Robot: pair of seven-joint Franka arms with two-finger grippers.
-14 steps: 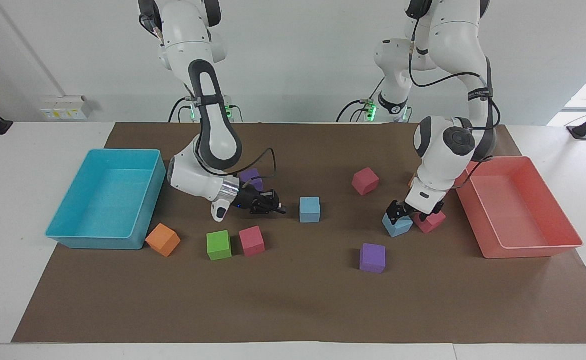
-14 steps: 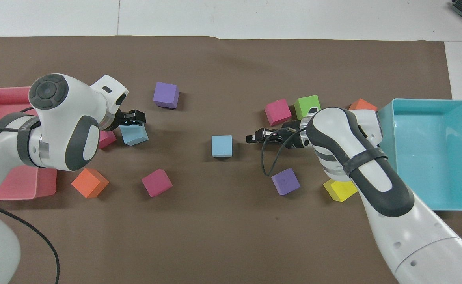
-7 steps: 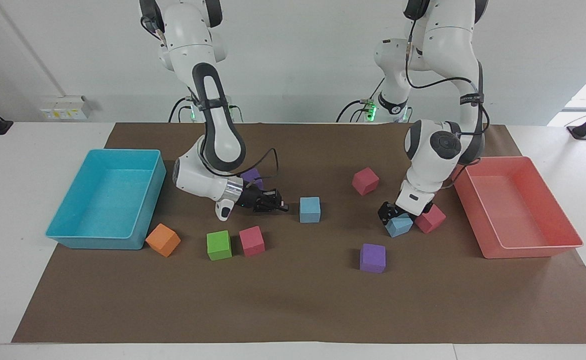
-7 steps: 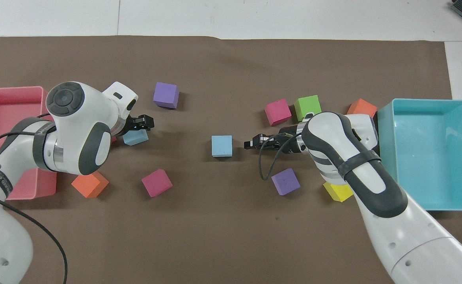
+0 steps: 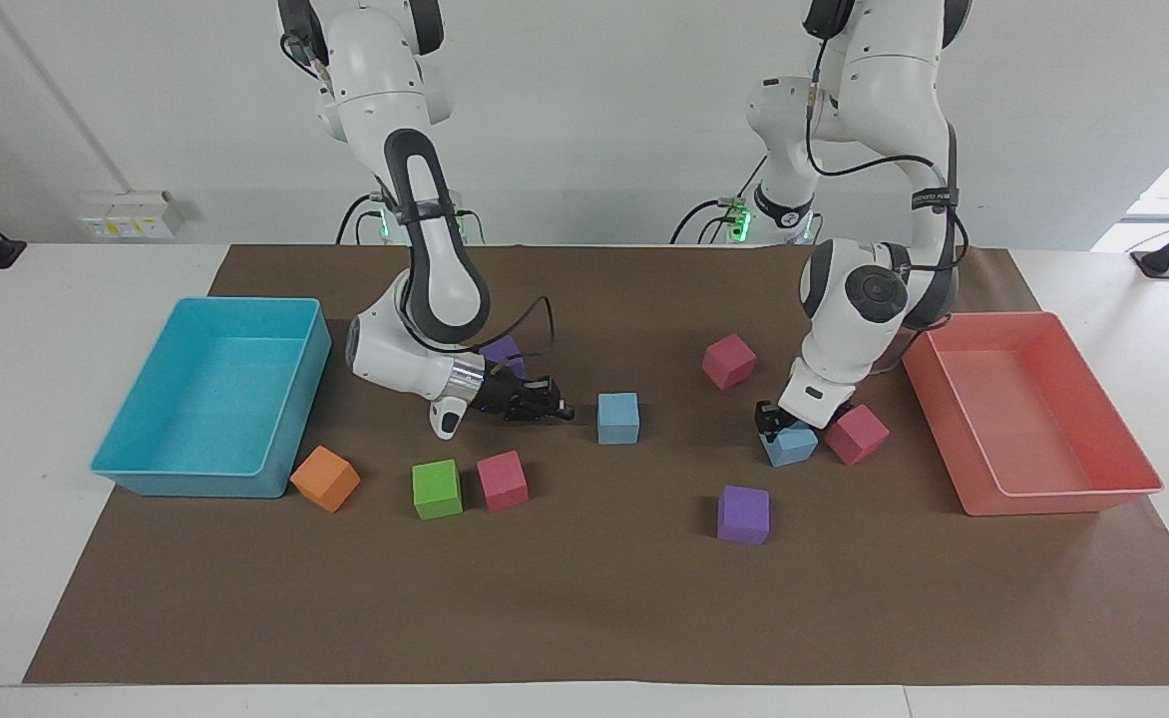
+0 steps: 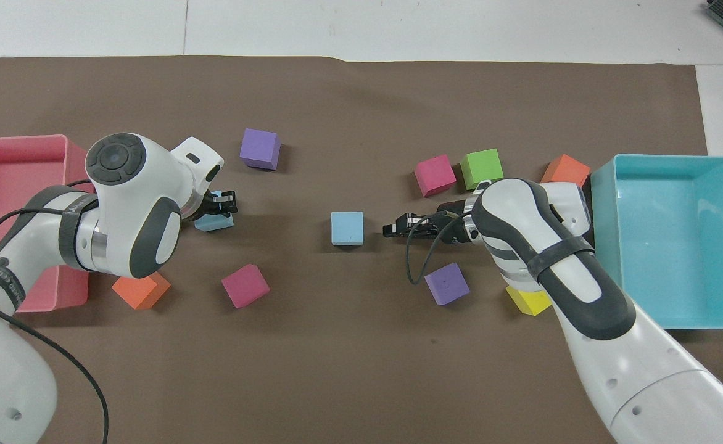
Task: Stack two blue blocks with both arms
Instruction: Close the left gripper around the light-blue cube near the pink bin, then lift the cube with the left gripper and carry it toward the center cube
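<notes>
One blue block [image 5: 617, 417] [image 6: 347, 228] sits on the brown mat near the middle. My right gripper [image 5: 562, 410] [image 6: 390, 230] lies low and level beside it on the right arm's side, pointing at it with a small gap, shut and empty. The other blue block [image 5: 794, 446] [image 6: 214, 222] sits toward the left arm's end, against a pink cube [image 5: 856, 434]. My left gripper [image 5: 773, 419] [image 6: 226, 203] is down on its top and hides part of it.
A turquoise tray [image 5: 186, 484] stands at the right arm's end and a red tray [image 5: 1053, 499] at the left arm's end. Pink [image 5: 728, 360] [image 5: 502, 480], green [image 5: 437, 489], orange [image 5: 325, 478], purple [image 5: 743, 515] and yellow [image 6: 531, 300] cubes lie scattered.
My left gripper has moved a little toward the table's middle and sunk onto its blue block. My right gripper has shifted slightly and now lines up with the middle blue block.
</notes>
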